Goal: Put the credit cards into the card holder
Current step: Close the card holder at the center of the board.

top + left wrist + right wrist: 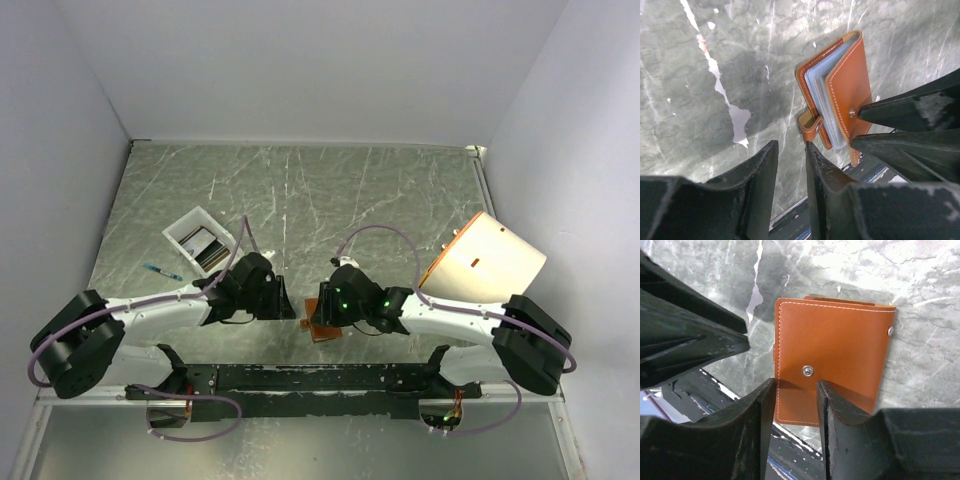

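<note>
**Top external view.** A grey-green marbled desk [300,190] bears two black-and-white arms mounted at its near edge. The small brown leather fold-over card holder [322,332] lies close to the near edge, about midway between the left and right edges. The left gripper [288,300] hangs just to its left, and the right gripper [316,312] is directly over it. The thin dark rectangular credit cards [203,247] lie inside a white rectangular tray [180,228], toward the left edge at mid-depth and well apart from the holder. A slim teal pen-like object [160,270] lies nearer the left edge, beside the tray. A large cream cylinder with an orange rim [485,262] lies on its side near the right edge.

**Left wrist view.** The left fingers [760,175] stand slightly apart with bare desk between them. The holder's strap tab is just beyond one fingertip. Pale blue-grey sleeves show between the holder's orange-brown covers. The right gripper's two black fingers come in from the right, their tips at the holder's studded cover.

**Right wrist view.** The right fingers [840,430] are parted on either side of the snap stud, overlapping the closed cover's lower edge. Brown leather shows in the gap between them, and nothing is clamped.
</note>
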Controlling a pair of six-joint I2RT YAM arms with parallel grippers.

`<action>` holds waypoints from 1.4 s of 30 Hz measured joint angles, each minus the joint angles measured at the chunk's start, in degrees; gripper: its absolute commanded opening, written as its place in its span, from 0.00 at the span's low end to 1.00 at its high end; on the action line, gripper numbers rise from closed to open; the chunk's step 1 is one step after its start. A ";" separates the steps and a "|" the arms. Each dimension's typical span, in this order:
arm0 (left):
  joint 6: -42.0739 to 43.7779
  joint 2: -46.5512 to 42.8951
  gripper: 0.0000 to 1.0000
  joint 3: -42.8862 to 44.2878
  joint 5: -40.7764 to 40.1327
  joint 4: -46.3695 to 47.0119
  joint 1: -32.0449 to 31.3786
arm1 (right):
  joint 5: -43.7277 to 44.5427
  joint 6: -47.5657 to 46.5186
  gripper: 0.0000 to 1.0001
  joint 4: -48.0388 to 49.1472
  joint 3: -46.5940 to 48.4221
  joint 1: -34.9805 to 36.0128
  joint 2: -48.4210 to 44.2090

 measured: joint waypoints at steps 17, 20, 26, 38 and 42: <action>1.70 10.36 0.38 4.55 7.15 0.85 1.20 | 2.84 -0.24 0.27 -2.93 -0.07 0.00 -3.19; 1.44 11.08 0.37 6.08 6.27 0.37 1.40 | 3.26 -0.33 0.26 -2.93 -0.20 0.00 -3.19; 1.31 12.96 0.35 7.65 5.64 0.11 1.40 | 3.52 -0.66 0.25 -2.93 -0.22 0.00 -2.95; 3.23 16.13 0.34 8.94 8.11 -0.50 1.44 | 4.20 -0.72 0.24 -2.82 -0.26 0.00 -1.38; 4.31 16.13 0.34 8.92 11.30 -0.44 1.44 | 4.35 -0.70 0.24 -2.62 -0.26 0.00 -0.35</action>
